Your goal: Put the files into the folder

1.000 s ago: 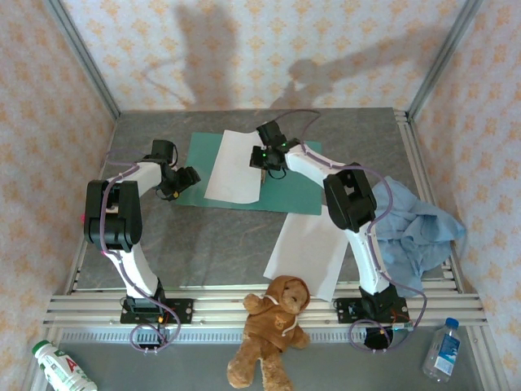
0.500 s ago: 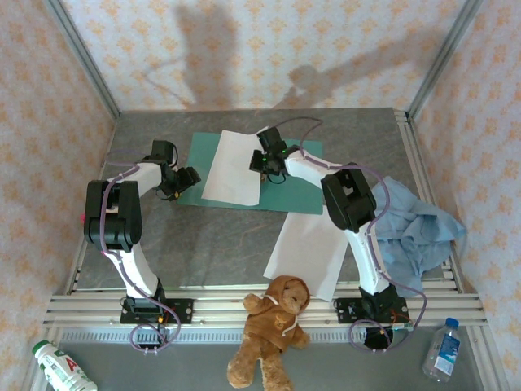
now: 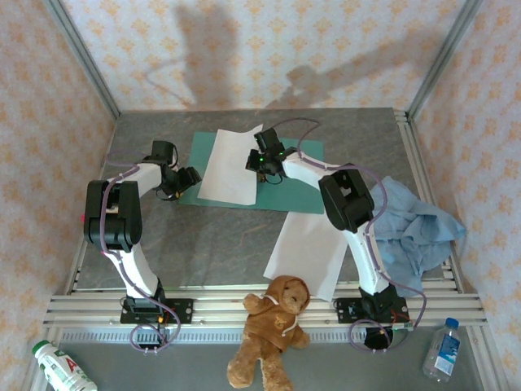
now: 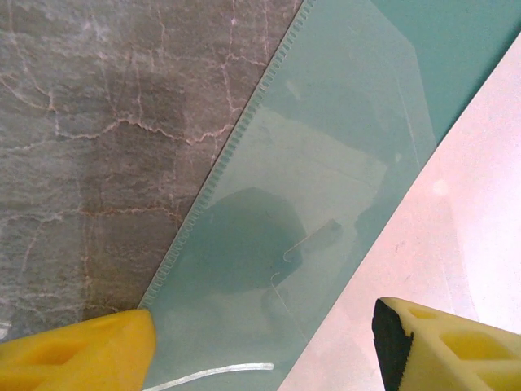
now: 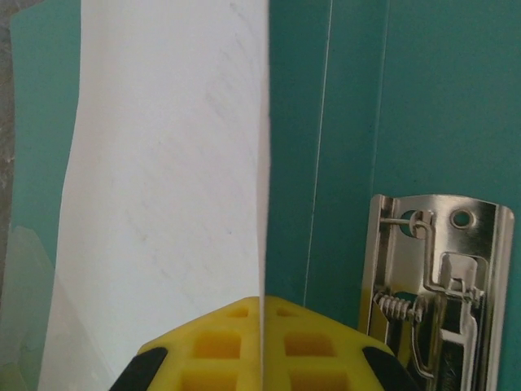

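Pinched by its right edge in the closed right gripper over the open teal-green card folder, the thin white paper sheet risked buckling or overshooting leftward, beside the wide-open, empty left gripper.

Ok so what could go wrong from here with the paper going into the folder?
The right gripper pinches the sheet by one edge only, and it lies skewed, its far corner past the far edge of the folder; released now, it may sit crooked. The metal clip is right beside that pinched edge, so the paper could snag on it. The left gripper is open at the folder's left side; unless it presses down, the folder may slide.
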